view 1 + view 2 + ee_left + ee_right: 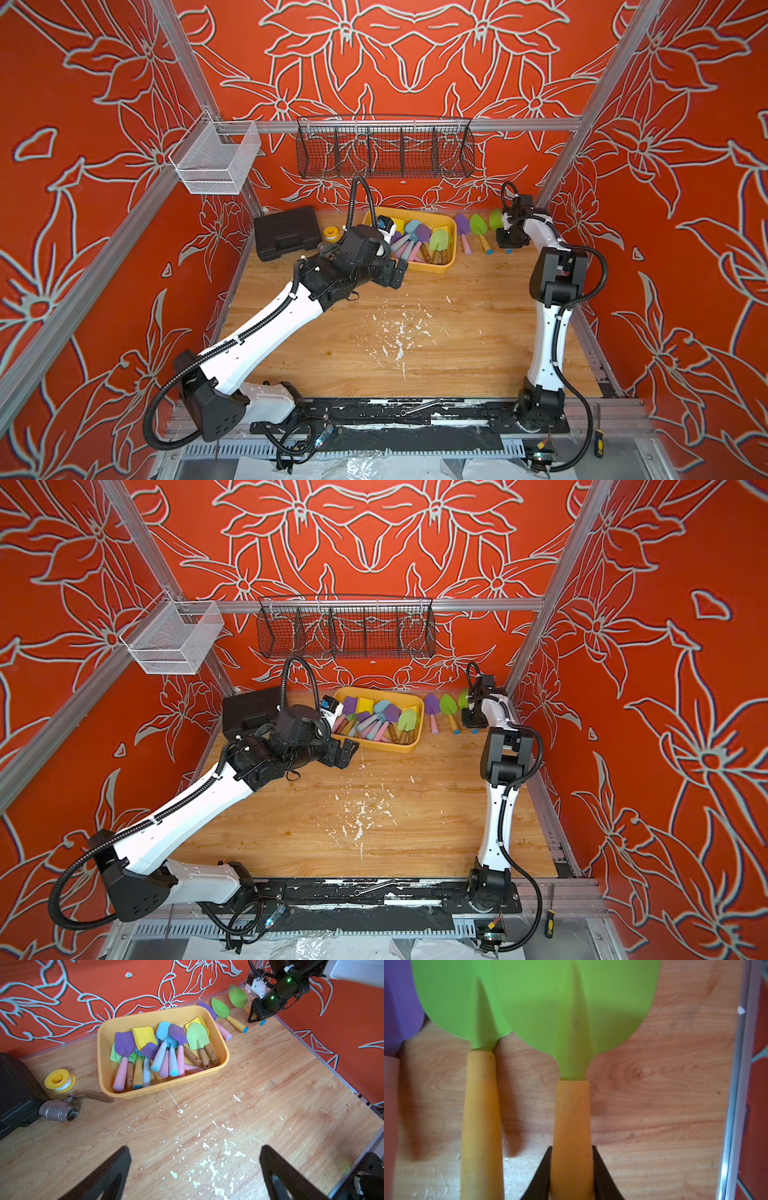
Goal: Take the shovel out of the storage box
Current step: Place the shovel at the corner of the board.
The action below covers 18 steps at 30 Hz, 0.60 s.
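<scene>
Left pincer (195,1152), gaping empty, is hovering near-left of the yellow-orange plastic storage box (145,1020), while right pincer (572,1150) is clamping a green-bladed, yellow-handled shovel (572,1053) right of it.

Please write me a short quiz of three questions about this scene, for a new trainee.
1. True or false: the left gripper is open.
2. The right gripper holds: A) a valve, B) a green shovel, C) nothing.
3. How many shovels are outside the box, counting the held one?
Key: 1 true; 2 B; 3 three.
</scene>
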Motion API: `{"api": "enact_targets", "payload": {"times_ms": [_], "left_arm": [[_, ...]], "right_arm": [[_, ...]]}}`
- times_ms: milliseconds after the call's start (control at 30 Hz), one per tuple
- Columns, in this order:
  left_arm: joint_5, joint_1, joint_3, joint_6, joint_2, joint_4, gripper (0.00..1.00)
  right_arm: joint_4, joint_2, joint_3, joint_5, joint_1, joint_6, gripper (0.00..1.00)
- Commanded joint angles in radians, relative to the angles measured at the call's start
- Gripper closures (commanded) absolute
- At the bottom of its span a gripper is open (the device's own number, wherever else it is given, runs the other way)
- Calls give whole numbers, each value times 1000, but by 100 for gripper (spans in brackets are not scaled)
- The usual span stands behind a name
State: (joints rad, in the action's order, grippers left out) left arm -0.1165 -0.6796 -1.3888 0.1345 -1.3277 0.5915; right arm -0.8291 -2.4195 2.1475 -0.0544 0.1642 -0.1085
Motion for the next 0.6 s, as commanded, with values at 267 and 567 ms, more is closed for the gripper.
{"api": "enact_targets", "payload": {"times_ms": [267,567], "left_arm": [[2,5,-15,8,-1,25,3],[0,5,-13,8,5,34,3]], "right_arm": [[-32,-60,58,-40,6,25,82],[-32,-63,67,-25,6,35,57]]}}
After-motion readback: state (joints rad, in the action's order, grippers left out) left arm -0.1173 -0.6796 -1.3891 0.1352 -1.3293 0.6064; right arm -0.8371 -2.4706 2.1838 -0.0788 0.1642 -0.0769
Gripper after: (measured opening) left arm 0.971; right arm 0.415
